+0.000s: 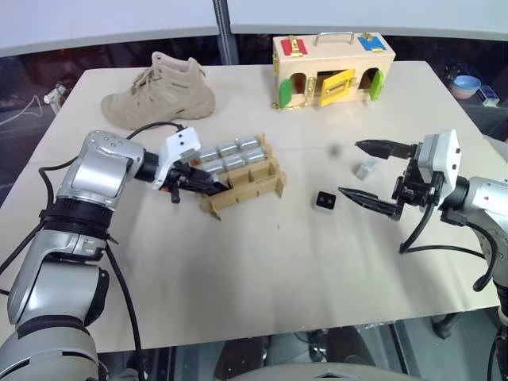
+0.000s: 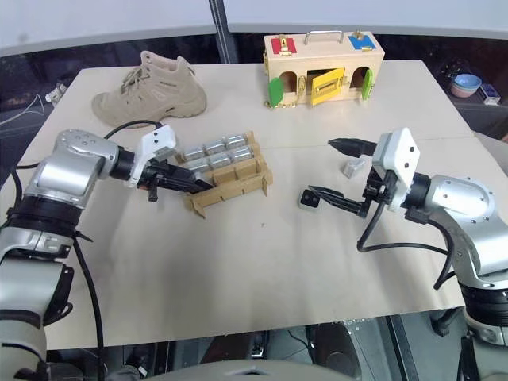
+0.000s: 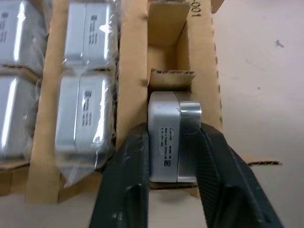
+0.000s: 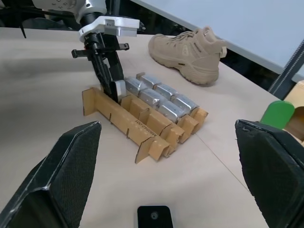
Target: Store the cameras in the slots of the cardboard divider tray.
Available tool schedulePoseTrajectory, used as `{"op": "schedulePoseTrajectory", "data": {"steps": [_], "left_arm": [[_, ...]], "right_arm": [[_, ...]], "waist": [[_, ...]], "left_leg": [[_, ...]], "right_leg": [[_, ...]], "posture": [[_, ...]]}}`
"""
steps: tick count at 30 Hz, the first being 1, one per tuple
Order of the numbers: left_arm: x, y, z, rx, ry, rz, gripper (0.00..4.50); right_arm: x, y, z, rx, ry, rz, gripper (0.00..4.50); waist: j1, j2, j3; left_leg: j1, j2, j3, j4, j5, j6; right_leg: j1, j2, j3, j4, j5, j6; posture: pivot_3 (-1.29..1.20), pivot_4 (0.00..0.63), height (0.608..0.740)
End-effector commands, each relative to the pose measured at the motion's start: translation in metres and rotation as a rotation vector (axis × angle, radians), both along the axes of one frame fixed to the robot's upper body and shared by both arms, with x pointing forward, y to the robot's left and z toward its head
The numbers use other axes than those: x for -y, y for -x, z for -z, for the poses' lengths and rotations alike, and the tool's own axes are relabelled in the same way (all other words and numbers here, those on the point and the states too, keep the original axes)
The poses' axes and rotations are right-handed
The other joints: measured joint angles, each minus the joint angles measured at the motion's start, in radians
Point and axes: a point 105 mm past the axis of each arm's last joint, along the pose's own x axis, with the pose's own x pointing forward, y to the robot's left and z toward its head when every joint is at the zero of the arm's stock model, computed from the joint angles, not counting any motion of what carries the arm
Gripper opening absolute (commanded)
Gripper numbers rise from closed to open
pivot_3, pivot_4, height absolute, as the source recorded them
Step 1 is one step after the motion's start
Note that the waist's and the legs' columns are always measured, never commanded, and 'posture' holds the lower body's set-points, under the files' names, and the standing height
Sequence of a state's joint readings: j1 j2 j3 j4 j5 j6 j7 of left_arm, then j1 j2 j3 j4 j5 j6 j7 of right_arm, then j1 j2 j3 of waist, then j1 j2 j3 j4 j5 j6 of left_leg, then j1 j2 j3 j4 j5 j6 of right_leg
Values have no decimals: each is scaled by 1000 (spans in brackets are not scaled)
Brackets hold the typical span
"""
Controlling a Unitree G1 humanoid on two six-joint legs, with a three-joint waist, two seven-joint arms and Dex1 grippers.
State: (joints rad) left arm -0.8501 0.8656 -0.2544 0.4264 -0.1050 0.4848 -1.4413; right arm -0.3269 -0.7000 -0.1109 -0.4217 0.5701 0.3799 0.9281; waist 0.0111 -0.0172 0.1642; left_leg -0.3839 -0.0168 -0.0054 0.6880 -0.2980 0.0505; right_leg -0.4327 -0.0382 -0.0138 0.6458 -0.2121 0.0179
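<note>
The cardboard divider tray (image 1: 255, 190) lies left of the table's middle, its far rows holding several wrapped silver cameras (image 1: 235, 155). My left gripper (image 1: 214, 187) reaches down into the tray's near-left corner slot. In the left wrist view its fingers (image 3: 133, 166) press both sides of a silver-grey camera (image 3: 166, 137) sitting in that slot. My right gripper (image 1: 349, 167) hovers wide open to the right, with nothing between its fingers. Below it on the table lies a loose camera (image 1: 324, 201) with a black face, and another camera (image 1: 366, 168) lies just beyond it.
A tan boot (image 1: 163, 91) lies at the back left. At the back centre stands a wooden box (image 1: 333, 67) with coloured doors, the yellow one ajar. A blue bowl (image 1: 466, 83) sits off the table's far right corner.
</note>
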Motion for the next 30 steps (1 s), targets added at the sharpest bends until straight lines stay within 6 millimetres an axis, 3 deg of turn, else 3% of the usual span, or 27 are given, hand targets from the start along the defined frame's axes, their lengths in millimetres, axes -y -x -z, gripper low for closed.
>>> {"op": "schedulePoseTrajectory", "data": {"steps": [1,5,8,11,14,17,20,24,30], "left_arm": [[21,4,-49,80,219,47,2867],[17,28,-77,74,406,47,2867],[15,41,-85,196,493,17,2867],[16,65,-76,297,611,10,2867],[20,99,-56,237,646,53,2867],[22,118,-47,223,653,71,2867],[13,126,-42,231,618,63,2867],[7,128,-41,237,604,40,2867],[9,129,-40,237,603,35,2867]], "right_arm": [[-3,7,-4,48,4,26,4500],[0,1,9,-10,12,144,4500],[3,-8,16,-50,-5,283,4500],[12,-32,26,-117,-30,532,4500],[24,-59,37,-218,-107,780,4500],[30,-75,50,-324,-157,944,4500],[25,-94,56,-419,-211,1058,4500],[34,-109,60,-480,-229,1239,4500],[35,-115,63,-567,-280,1342,4500]], "waist": [[1,-1,1],[-5,-1,0],[-19,-1,0],[-27,1,-1],[-29,-2,-1],[-14,-2,-1],[-9,-1,-1],[-11,0,-1],[-26,1,-1]], "left_leg": [[-1,0,-1,0,0,0],[-4,0,-2,3,0,0],[-4,1,-2,2,0,0],[-1,1,0,1,0,-1],[-1,0,1,2,1,-3],[0,0,1,1,3,-6],[1,-2,0,1,4,-7],[1,-3,0,1,4,-7],[0,-3,-1,-1,4,-7]], "right_leg": [[0,0,0,0,0,0],[-3,-1,0,1,0,0],[-4,-5,1,1,0,0],[-4,-7,3,4,0,0],[-5,-7,5,7,0,0],[-7,-7,6,11,0,-1],[-6,-8,5,13,0,-2],[-6,-8,4,13,1,-4],[-7,-7,4,12,1,-3]], "posture": [[0,150,740],[0,150,740],[0,150,740],[0,150,740],[0,150,740],[0,150,740],[0,150,740],[0,150,740],[0,150,740]]}}
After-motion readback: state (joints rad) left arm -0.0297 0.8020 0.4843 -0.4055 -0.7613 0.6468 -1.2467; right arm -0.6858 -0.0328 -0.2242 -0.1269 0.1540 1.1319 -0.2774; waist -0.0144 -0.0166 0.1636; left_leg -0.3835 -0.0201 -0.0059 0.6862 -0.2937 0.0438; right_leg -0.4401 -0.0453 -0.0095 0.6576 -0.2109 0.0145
